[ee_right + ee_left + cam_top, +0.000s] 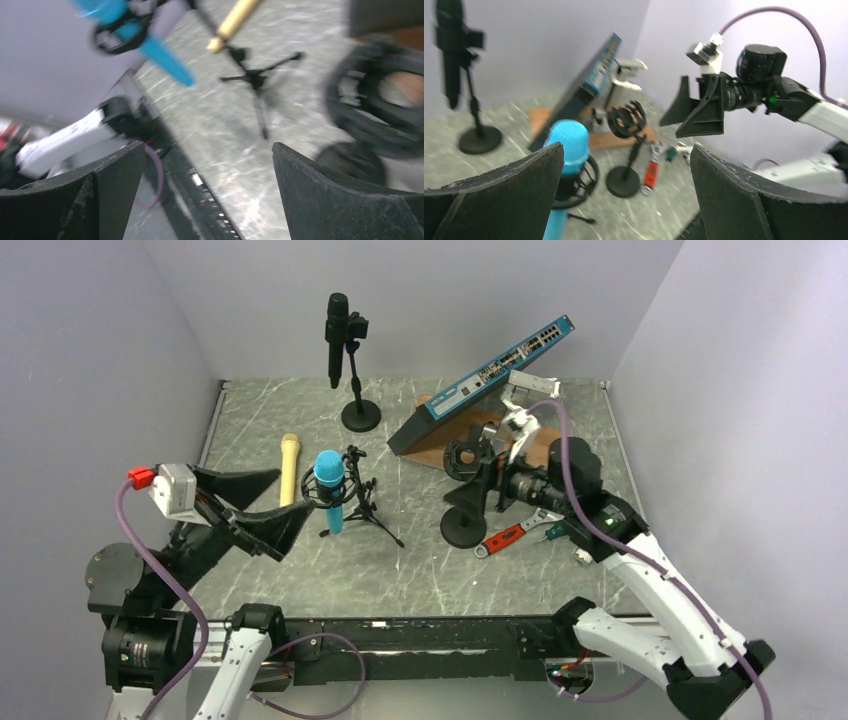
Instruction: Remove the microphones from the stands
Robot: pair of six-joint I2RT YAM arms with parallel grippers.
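1. Blue mic [329, 480]: dimpled rounded head and smooth cylindrical body. It sits upright in a black ring mount on a thin-legged tripod stand [362, 512], centre-left on the table [420, 570], and has not been removed.
2. Left gripper [626, 147]: spread wide, holding nothing. The fingers [514, 190] are matte black triangular plates with rough edges. It is near the mic on its left, not touching.
3. Right gripper [209, 150]: also spread wide and empty. It sits just beside an empty ring mount on a round-base stand [463, 490].
4. Tabletop is grey with white marble-like veining.
5. Other items:
   - Black mic [337, 335] clipped upright on a disc-base stand at the back.
   - Tan mic [289, 468] lying flat, left of the blue one.
   - Flat blue switch [495, 370] propped at a tilt.
   - Wrench [510, 535] with a red handle and metal jaw, lying by the round base.
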